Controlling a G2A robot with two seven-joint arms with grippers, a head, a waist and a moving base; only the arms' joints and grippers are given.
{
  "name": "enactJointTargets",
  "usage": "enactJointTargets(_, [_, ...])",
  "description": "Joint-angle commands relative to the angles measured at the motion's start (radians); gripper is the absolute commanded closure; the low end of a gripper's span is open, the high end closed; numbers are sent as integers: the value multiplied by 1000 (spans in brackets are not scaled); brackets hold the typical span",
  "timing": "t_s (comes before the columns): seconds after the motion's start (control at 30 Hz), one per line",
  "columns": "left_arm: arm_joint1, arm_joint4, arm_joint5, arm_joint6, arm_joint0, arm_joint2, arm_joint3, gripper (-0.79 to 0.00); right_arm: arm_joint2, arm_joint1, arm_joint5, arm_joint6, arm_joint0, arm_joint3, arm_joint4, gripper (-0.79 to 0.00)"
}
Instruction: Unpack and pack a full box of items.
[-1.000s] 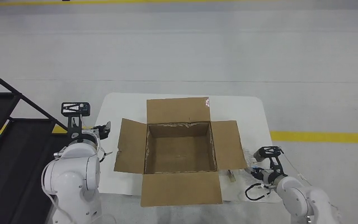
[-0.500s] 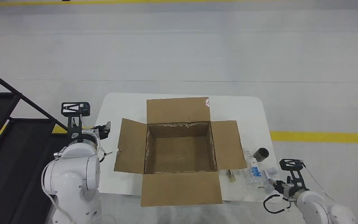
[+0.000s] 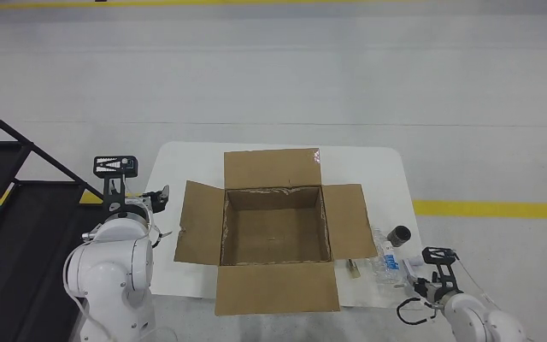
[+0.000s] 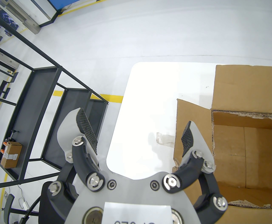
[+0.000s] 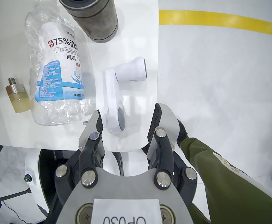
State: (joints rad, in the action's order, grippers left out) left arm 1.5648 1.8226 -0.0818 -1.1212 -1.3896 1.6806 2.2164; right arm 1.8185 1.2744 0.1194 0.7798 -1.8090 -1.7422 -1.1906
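Right wrist view: right hand [image 5: 127,116] fingers apart, empty, near end of the white crank [image 5: 111,89] framed between them. Crank lies at the table [image 5: 136,31] edge beside the bottle [image 5: 57,70], long axis pointing away from the hand. Left hand [image 4: 136,122] also spread, far side of the empty box [image 3: 273,291].

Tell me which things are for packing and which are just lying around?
For the job: cardboard box, clear plastic bottle, dark metal cylinder, white crank handle, small threaded fitting.
Just lying about: black metal rack, small carton on it, tape scrap.
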Motion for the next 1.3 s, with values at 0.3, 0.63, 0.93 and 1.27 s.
enactJointTargets(0.3, [0, 0, 0, 0, 0, 0, 0, -785, -40, -5, 11, -25, 67, 88, -19, -416])
enactJointTargets(0.63, [0, 0, 0, 0, 0, 0, 0, -785, -73, -11, 24, -13, 115, 151, -30, -391])
enactJointTargets(0.93, [0, 0, 0, 0, 0, 0, 0, -785, -93, -16, 33, 3, 135, 180, -29, -369])
enactJointTargets(1.27, [0, 0, 0, 0, 0, 0, 0, -785, -95, -21, 26, 20, 124, 146, -13, 0])
